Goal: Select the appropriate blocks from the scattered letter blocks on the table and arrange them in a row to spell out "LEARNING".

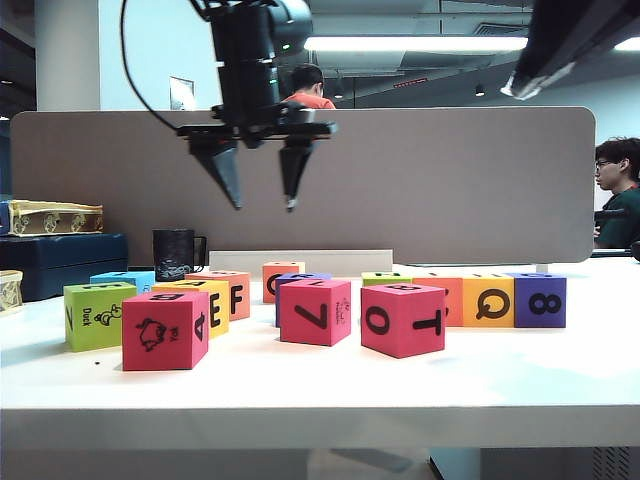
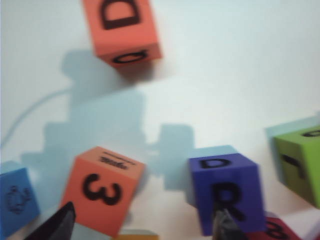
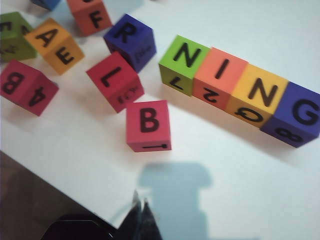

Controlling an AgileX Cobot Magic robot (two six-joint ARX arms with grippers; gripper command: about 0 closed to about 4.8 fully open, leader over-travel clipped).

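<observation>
Four letter blocks stand in a row on the table (image 3: 240, 190): green N (image 3: 186, 57), orange I (image 3: 220, 72), yellow N (image 3: 260, 92), purple G (image 3: 300, 112). Loose beside the row lie a purple R (image 3: 129, 37), red L (image 3: 112, 77), red B (image 3: 147, 122) and a yellow A/E block (image 3: 55, 42). My left gripper (image 1: 263, 205) hangs open and empty high above the loose blocks. In its wrist view the purple R block (image 2: 227, 192) and an orange 3 block (image 2: 102, 190) lie under the fingers. My right gripper (image 3: 141, 207) is shut and empty over the table's front edge.
A black mug (image 1: 174, 254) stands at the back left before the grey-brown partition (image 1: 450, 180). Flat boxes (image 1: 55, 217) are stacked at the far left. Other blocks include an orange D (image 2: 122, 27), orange F (image 3: 90, 15), red 4 (image 1: 165, 330) and green Duck (image 1: 98, 315).
</observation>
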